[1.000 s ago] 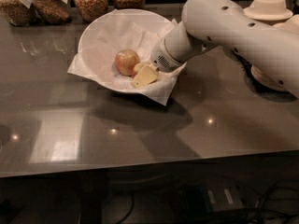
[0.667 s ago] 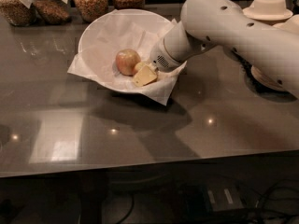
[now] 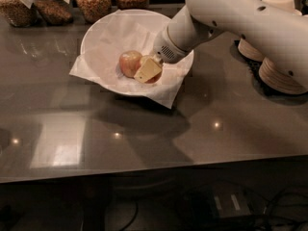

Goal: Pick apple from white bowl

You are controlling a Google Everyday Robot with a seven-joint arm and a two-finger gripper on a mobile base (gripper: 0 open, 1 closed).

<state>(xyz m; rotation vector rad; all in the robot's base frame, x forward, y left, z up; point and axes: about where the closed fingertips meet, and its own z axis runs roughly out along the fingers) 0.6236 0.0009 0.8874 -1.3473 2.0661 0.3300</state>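
Reaching hand [image 3: 149, 72]: set low inside the white bowl [image 3: 103, 37], right of its middle, over the apple [image 3: 155, 78]; whether it is open or closed cannot be told.
Task fruit: the apple is mostly covered by the hand, and only a red-orange edge is seen, inside the bowl.
Second fruit: a paler apple [image 3: 130, 63] is seen just beside the hand.
Lining: a crumpled paper sheet [image 3: 163, 93] is draped over the rim.
Support: the bowl is carried by the bench [image 3: 144, 138]; jars [image 3: 94, 1] are ranged behind.

gripper [image 3: 149, 70] in white bowl [image 3: 103, 38], over apple [image 3: 156, 78]
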